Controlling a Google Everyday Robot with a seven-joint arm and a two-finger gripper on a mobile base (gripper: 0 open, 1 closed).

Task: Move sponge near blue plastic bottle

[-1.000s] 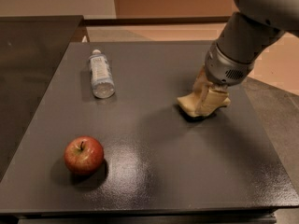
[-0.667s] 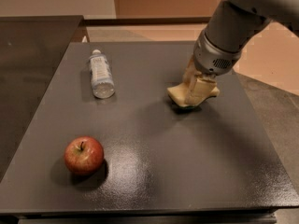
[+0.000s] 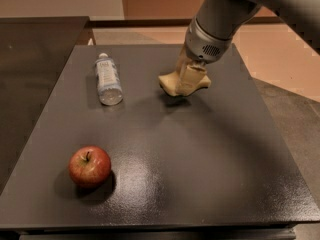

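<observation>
Your dark surface (image 3: 165, 184) fills most of the view. The grey arm (image 3: 220, 19) reaches in from the far right and comes down over the far middle of the surface. The blue plastic bottle (image 3: 107, 79) lies on its side at the far left, its white cap pointing away from you. A red apple (image 3: 90, 165) sits at the near left. Your hand (image 3: 190, 81) is pinching the sponge (image 3: 170, 84), which sticks out to the left of the fingers, to the right of the bottle and apart from it.
</observation>
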